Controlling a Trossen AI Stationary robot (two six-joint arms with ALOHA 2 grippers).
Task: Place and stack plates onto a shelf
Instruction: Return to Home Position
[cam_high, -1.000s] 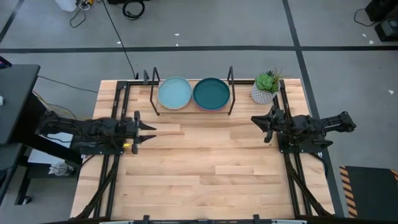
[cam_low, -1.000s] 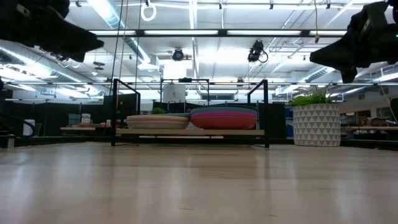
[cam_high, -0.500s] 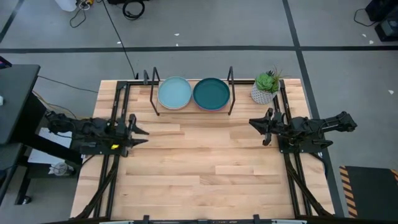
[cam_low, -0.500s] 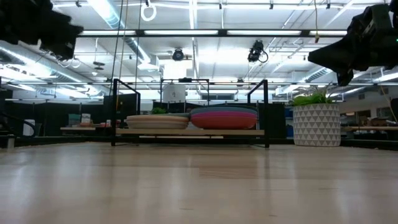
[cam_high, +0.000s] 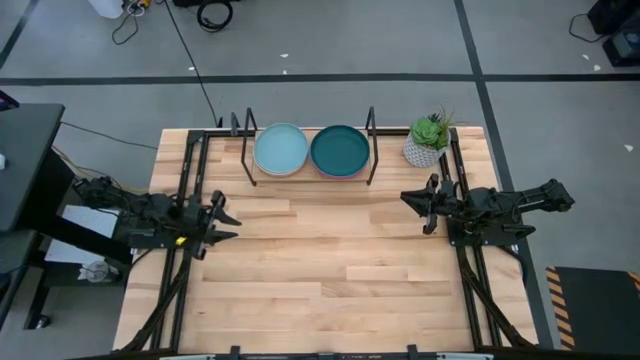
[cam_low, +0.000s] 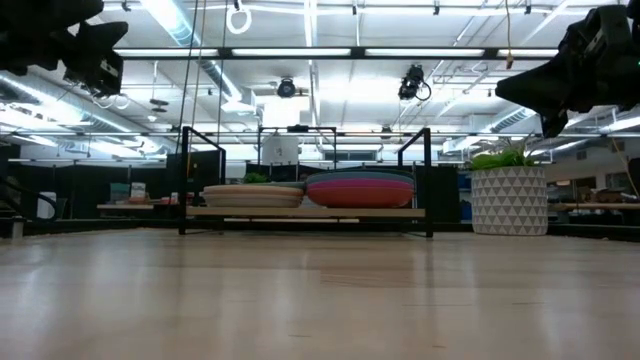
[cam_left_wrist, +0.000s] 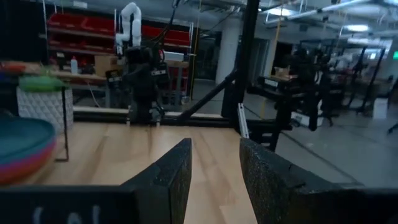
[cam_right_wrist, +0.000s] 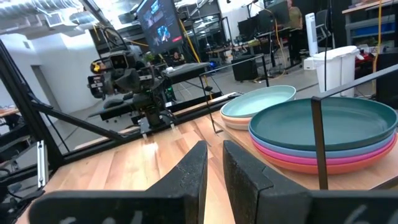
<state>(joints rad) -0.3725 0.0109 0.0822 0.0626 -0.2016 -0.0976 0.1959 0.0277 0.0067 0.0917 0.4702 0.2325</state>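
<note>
High view: left pincer (cam_high: 222, 219) has drawn back toward the table's left edge.

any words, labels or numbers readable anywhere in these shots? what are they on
None can be read.
Screen in the room behind the table, right wrist view: lit shapes, too blurred to read.
Plates, shelf, plant pot: no lettering visible.
Left arm's yellow mark: too small to tell whether it is text.
</note>
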